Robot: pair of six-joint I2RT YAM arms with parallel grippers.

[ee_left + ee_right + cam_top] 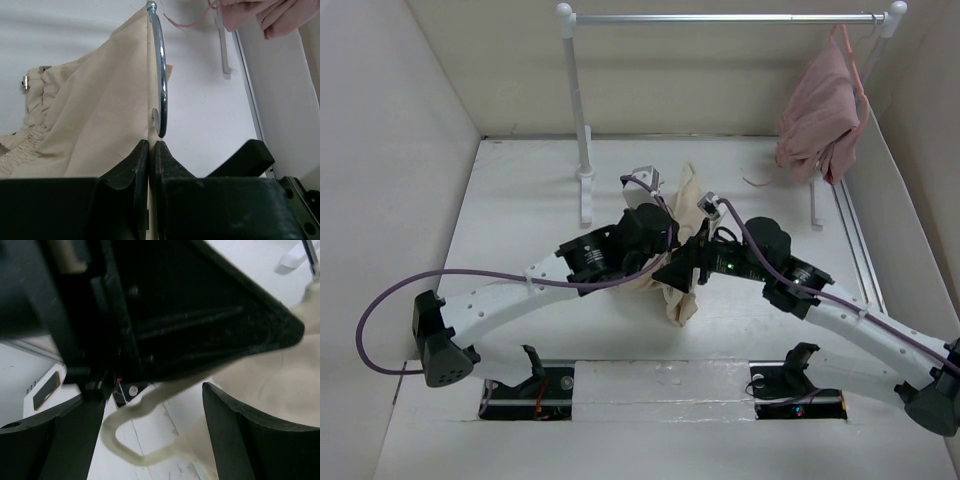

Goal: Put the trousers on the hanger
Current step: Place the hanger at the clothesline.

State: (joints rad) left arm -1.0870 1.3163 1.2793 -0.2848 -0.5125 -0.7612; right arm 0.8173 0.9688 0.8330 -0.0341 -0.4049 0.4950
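The beige trousers (682, 295) hang bunched between both arms at mid-table; they also show in the left wrist view (90, 125) and the right wrist view (280, 385). My left gripper (665, 232) (151, 145) is shut on the thin cream neck of the hanger, whose metal hook (161, 65) rises just beyond the jaws. The trousers drape to the left of the hook. My right gripper (682, 268) (150, 435) is open. The hanger's rounded cream end (117, 442) lies in the gap between its fingers, untouched. The rest of the hanger is hidden by cloth and arms.
A white clothes rail (582, 130) stands at the back, its foot also in the left wrist view (223, 45). A dusty-pink garment (820, 115) (270, 12) hangs from the rail's right end on a thin pink hanger (850, 50). Enclosure walls rise left, right and behind.
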